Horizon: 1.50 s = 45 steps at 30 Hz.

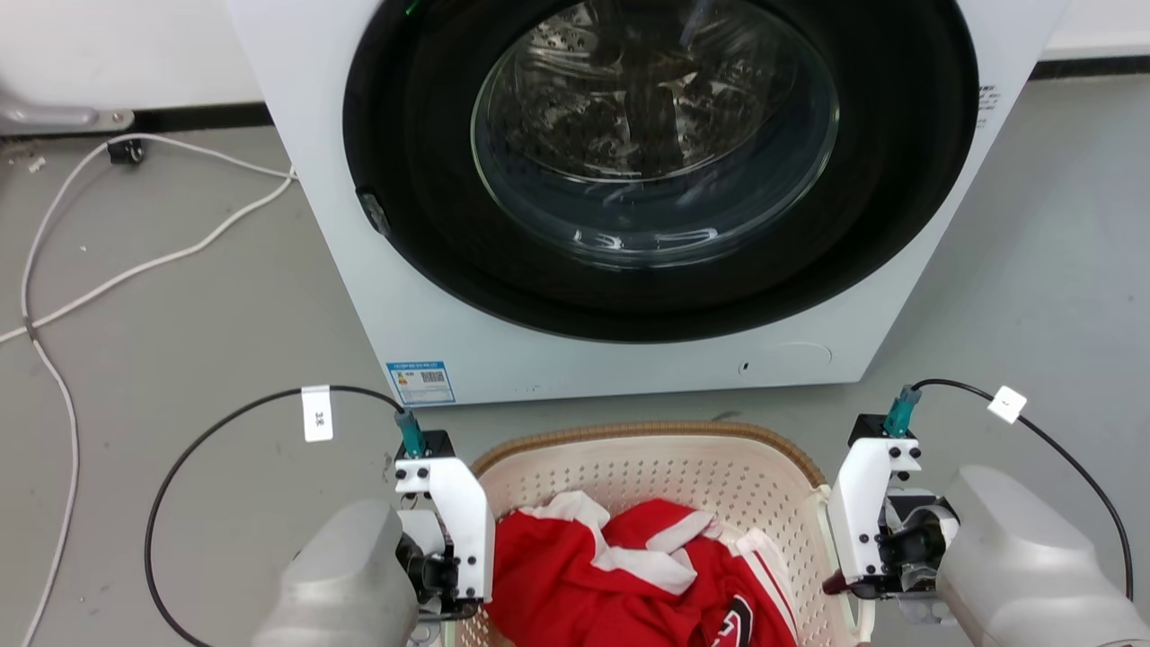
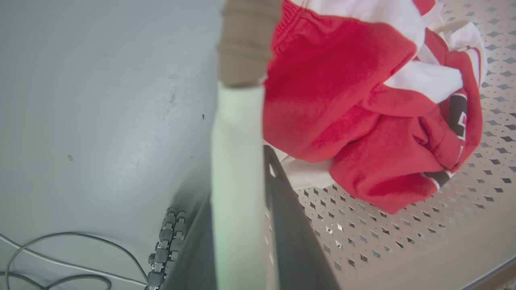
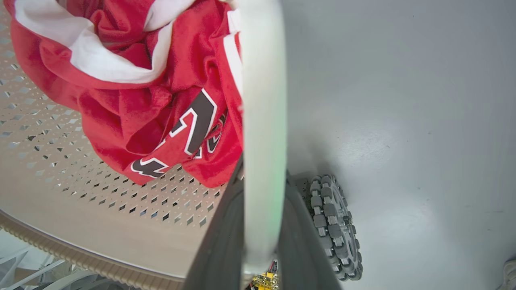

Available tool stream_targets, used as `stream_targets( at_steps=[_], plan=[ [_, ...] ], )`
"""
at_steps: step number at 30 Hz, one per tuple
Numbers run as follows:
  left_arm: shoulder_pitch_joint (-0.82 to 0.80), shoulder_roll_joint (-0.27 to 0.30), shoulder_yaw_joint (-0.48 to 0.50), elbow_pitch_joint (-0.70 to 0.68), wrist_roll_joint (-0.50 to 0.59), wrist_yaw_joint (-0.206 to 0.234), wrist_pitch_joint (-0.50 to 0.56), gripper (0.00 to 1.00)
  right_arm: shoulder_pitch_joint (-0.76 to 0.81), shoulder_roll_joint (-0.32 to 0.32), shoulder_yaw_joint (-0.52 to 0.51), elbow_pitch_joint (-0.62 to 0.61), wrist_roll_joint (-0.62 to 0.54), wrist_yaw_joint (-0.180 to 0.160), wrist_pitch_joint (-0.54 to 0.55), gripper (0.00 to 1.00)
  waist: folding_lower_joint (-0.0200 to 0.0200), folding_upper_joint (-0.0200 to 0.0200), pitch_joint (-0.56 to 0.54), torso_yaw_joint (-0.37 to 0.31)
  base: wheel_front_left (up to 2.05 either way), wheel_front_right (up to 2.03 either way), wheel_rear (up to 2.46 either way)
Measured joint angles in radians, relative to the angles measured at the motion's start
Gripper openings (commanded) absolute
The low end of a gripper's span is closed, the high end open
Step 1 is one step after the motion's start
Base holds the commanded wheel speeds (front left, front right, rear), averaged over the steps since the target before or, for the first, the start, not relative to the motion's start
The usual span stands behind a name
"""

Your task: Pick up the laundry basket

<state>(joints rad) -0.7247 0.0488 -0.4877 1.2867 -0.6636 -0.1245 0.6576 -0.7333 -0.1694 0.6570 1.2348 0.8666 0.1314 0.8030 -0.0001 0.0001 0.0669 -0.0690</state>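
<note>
— Grip first: how does our left gripper [image 2: 238, 193] stand?
— In our left wrist view its two dark fingers [image 2: 286, 225] rise from six o'clock, clenched on the pale side strip of the laundry basket [image 1: 656, 472]. We see no gap on either side of that strip.
— And our right gripper [image 3: 264, 173]?
— Much the same in our right wrist view. It is clamped on the basket's opposite edge, and the cream strip runs from six up to twelve o'clock between the dark fingers [image 3: 219, 249].
— Where do we find the basket itself?
— At six o'clock of our head view, between our wrists, the left at seven and the right at five. Its brown woven-look rim [image 1: 647, 429] curves just below the washing machine [image 1: 359, 225], which fills twelve o'clock with its round glass door [image 1: 656, 135].
— What lies inside?
— We see a crumpled red and white garment [image 1: 584, 575] with black, white-edged lettering on the perforated bottom.
— And farther out?
— We see grey floor [image 1: 180, 314] all round, and a white cable [image 1: 162, 261] loops at nine to ten o'clock of our head view. A roller wheel [image 3: 334, 229] sits at five o'clock of our right wrist view, just beside the outer finger. Whether the basket is off the floor we cannot tell.
</note>
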Motion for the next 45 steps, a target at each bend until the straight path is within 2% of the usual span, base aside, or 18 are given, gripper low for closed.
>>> stream_targets(
  at_steps=[15, 45],
  plan=[
    [0.079, 0.005, -0.037, -0.007, -0.046, 0.0, 0.034, 0.0, 0.057, 0.016, 0.015, 0.028, 0.018, 0.0, 0.025, 0.0, 0.0, 0.0, -0.094, -0.003, 0.0, 0.0, 0.0],
    [0.101, 0.008, -0.093, -0.013, -0.116, 0.0, 0.036, 0.0, 0.064, 0.016, 0.035, 0.042, 0.032, 0.0, 0.007, 0.0, 0.0001, 0.0, -0.121, 0.013, 0.0, 0.0, 0.0]
  ],
)
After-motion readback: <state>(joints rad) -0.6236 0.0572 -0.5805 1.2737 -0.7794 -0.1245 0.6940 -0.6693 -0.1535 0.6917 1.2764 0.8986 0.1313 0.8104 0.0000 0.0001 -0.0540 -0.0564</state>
